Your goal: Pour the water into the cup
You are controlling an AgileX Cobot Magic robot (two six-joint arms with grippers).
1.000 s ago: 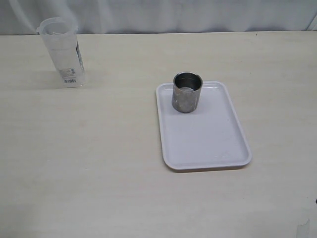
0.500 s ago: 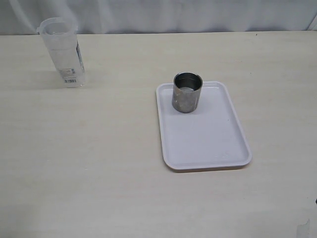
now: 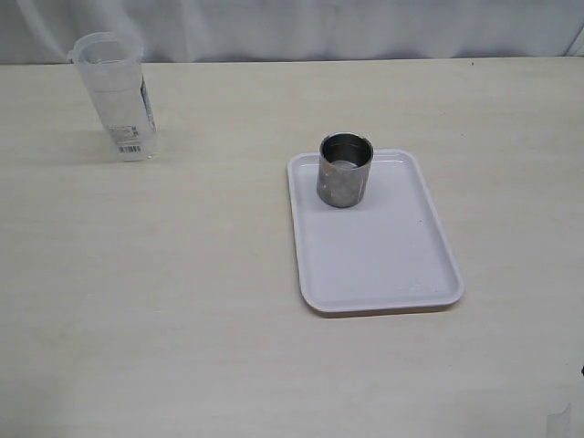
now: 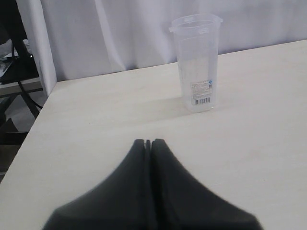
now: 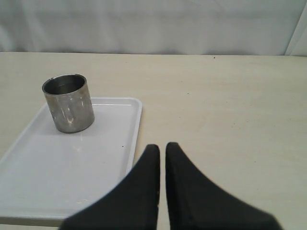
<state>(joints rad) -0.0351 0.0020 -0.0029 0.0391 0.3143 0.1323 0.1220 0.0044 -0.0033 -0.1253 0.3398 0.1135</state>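
Note:
The tall translucent pitcher (image 3: 114,100) with a barcode label stands upright at the far left of the table; the water in it is clear and its level is hard to make out. It also shows in the left wrist view (image 4: 196,62), well ahead of my left gripper (image 4: 147,142), which is shut and empty. The steel cup (image 3: 345,170) stands upright at the far end of a white tray (image 3: 383,265). In the right wrist view the cup (image 5: 68,103) is ahead and off to one side of my right gripper (image 5: 162,146), which is shut and empty beside the tray edge (image 5: 136,124).
The beige table (image 3: 182,301) lies between pitcher and tray. A white curtain (image 3: 319,27) hangs behind the table's far edge. In the left wrist view the table's side edge (image 4: 36,120) drops off near dark equipment.

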